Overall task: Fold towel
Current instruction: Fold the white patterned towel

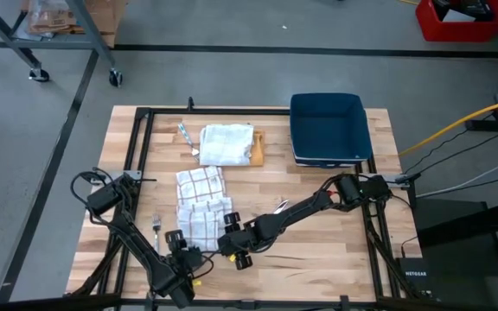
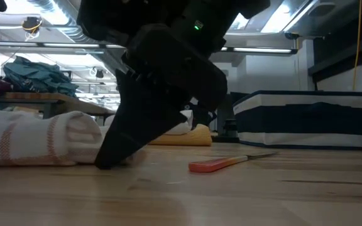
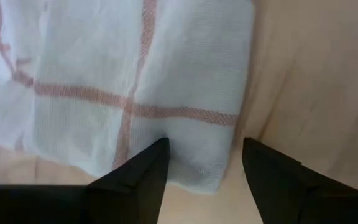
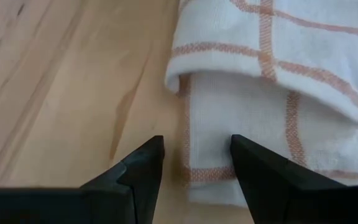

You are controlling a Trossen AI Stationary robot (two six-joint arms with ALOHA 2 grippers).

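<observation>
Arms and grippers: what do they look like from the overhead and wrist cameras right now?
Both arms are black, jointed links with black cabling along them. The left gripper shows a small yellow marking at its wrist; the right gripper does too. In the wrist views each has two plain matte black fingers tapering to pointed wedge tips.

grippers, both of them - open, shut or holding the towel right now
Left gripper: open, holding nothing, at the towel edge.
Right gripper: open, holding nothing, at the towel's other corner.
</observation>
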